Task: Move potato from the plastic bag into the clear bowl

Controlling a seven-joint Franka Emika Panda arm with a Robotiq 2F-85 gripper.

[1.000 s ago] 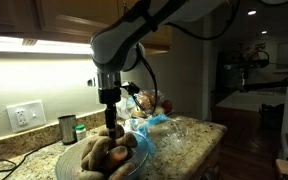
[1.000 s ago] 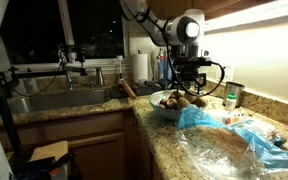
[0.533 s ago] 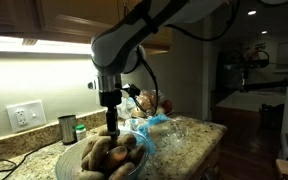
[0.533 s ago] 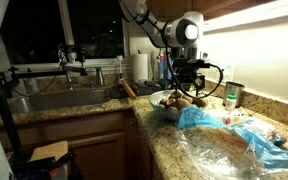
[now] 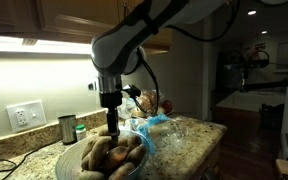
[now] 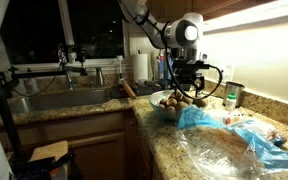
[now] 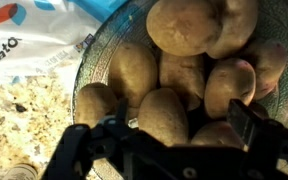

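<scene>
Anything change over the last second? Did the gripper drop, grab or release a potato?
Some potatoes in the bowl shifted. The gripper hangs open over the clear bowl, holding nothing. The plastic bag has not shifted.

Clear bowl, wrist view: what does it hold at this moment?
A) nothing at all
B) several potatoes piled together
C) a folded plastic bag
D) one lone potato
B: the wrist view looks down into the clear bowl and shows many potatoes heaped against one another, filling most of it.
</scene>
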